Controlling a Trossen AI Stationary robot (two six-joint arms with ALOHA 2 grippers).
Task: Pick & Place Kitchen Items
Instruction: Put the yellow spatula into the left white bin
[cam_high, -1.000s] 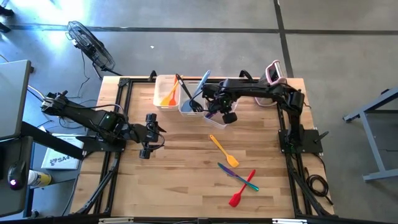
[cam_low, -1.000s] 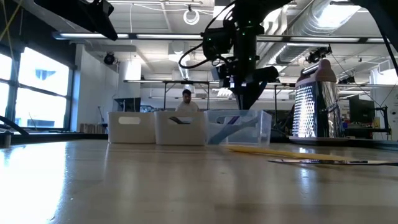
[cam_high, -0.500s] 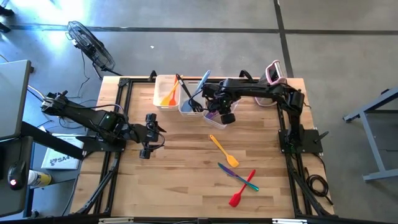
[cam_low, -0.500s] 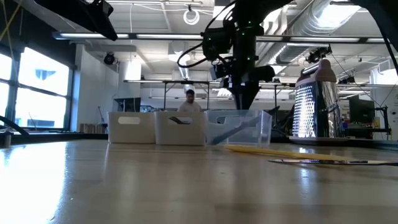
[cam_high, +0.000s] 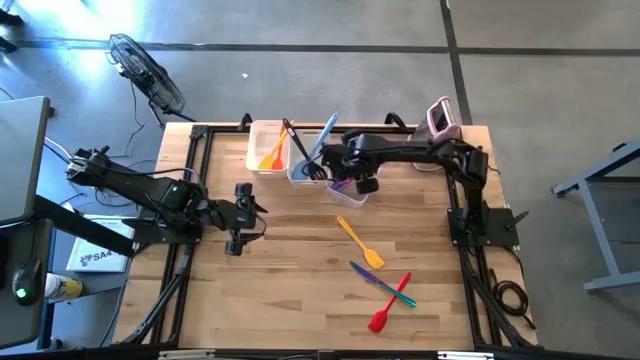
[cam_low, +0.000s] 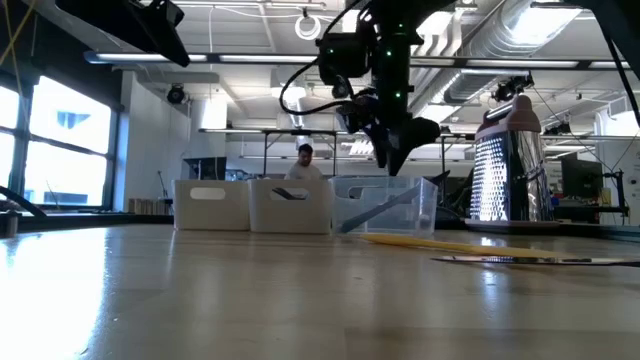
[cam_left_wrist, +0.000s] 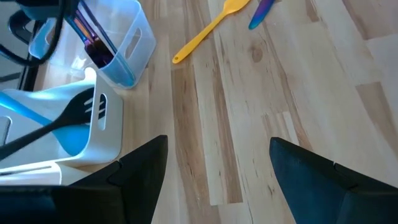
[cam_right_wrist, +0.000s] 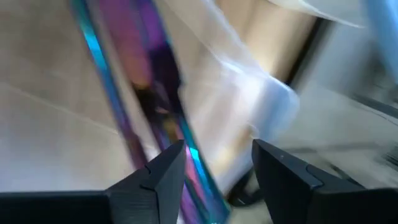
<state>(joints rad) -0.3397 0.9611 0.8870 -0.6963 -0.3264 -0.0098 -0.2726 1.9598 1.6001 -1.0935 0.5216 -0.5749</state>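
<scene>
— What is the right gripper (cam_high: 352, 180) doing now?

— It hangs over the third tub (cam_high: 350, 187), the clear one at the right of the row. Half a second ago the head was already over that tub; it has since moved only a little. Its fingers stand apart with nothing between them, and its own camera looks straight down on purple and blue utensils (cam_right_wrist: 146, 93) lying in that tub.

— So the piece is delivered?

— I judge so: the hand is empty and the tub holds the purple handles (cam_high: 338, 186). That leaves the loose ones on the table: a yellow spatula (cam_high: 360, 243), a teal-and-purple knife (cam_high: 383, 283) and a red spatula (cam_high: 390, 302) crossing it, all well apart from the tubs.

— And the other tubs?

— The first tub (cam_high: 266, 150) has an orange spatula, the middle tub (cam_high: 305, 160) a black slotted turner (cam_left_wrist: 84, 111) and light blue pieces.

— The left gripper (cam_high: 238, 218)?

— Parked near the table's left side, spread open, holding nothing.

— Any writing?

— A white box (cam_high: 97, 258) off the table's left edge bears print that looks like "SA4"; I cannot read more. None shows on the tubs or on the pink-and-white grater (cam_high: 438, 116).
</scene>
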